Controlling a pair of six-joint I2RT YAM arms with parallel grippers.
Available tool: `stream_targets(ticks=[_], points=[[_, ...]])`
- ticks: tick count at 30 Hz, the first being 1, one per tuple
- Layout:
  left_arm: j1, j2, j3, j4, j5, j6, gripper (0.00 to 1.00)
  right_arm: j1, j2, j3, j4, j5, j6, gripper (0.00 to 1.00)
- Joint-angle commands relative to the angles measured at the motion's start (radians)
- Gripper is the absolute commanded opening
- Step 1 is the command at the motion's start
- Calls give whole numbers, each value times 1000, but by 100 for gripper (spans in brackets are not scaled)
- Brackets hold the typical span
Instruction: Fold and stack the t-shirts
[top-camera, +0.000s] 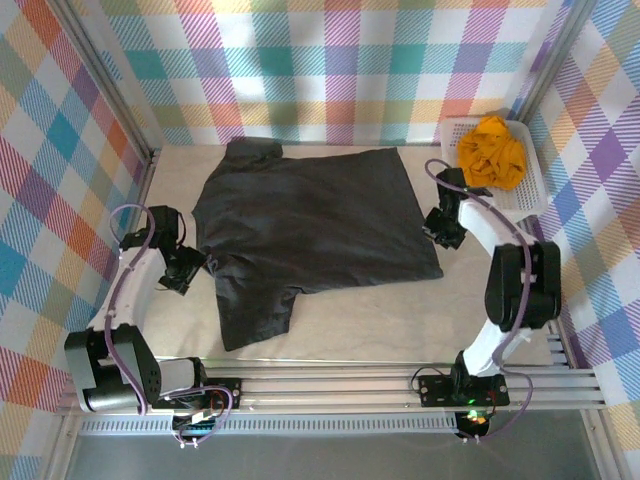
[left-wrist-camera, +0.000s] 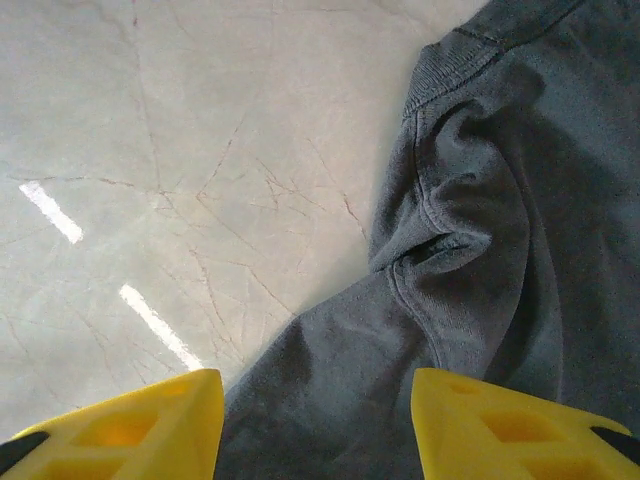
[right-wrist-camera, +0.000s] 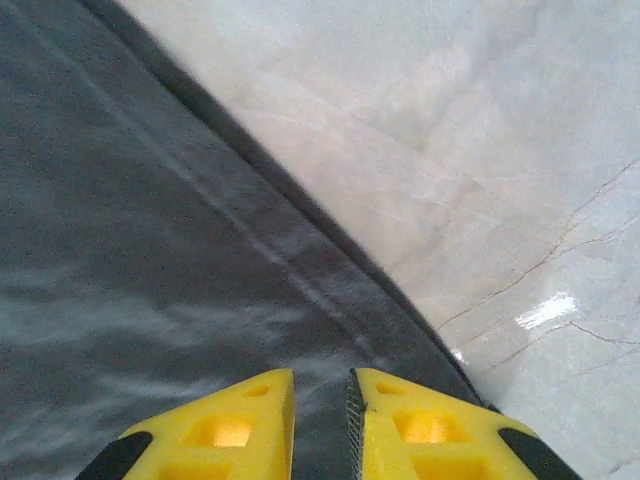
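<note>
The charcoal-grey t-shirt (top-camera: 310, 225) lies spread flat on the pale table, one sleeve pointing toward the near edge. My left gripper (top-camera: 190, 270) sits at its left side, open. In the left wrist view the yellow fingers straddle grey sleeve fabric (left-wrist-camera: 500, 250) low over the left gripper (left-wrist-camera: 315, 390). My right gripper (top-camera: 445, 225) is at the shirt's right hem. In the right wrist view its jaws (right-wrist-camera: 320, 385) stand nearly together with dark fabric (right-wrist-camera: 150, 250) running between them. The mustard-orange t-shirt (top-camera: 492, 152) lies crumpled in the basket.
The white mesh basket (top-camera: 527, 200) stands at the back right corner, just behind the right arm. Checked cloth walls enclose the table on three sides. Bare tabletop (top-camera: 400, 320) runs along the near edge, in front of the shirt.
</note>
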Motion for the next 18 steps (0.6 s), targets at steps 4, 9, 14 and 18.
stream_targets(ticks=[4,9,14,18], points=[[-21,-70,-144,19,140,-21,43,15,-136,-107,-9,-78,-6,26],[-145,-93,-220,-64,164,-51,54,14,-215,-211,-30,-112,6,29],[-261,-133,-329,-45,165,-126,56,15,-261,-284,-39,-116,6,31],[-304,-105,-387,5,167,-157,52,14,-261,-315,-43,-115,13,31]])
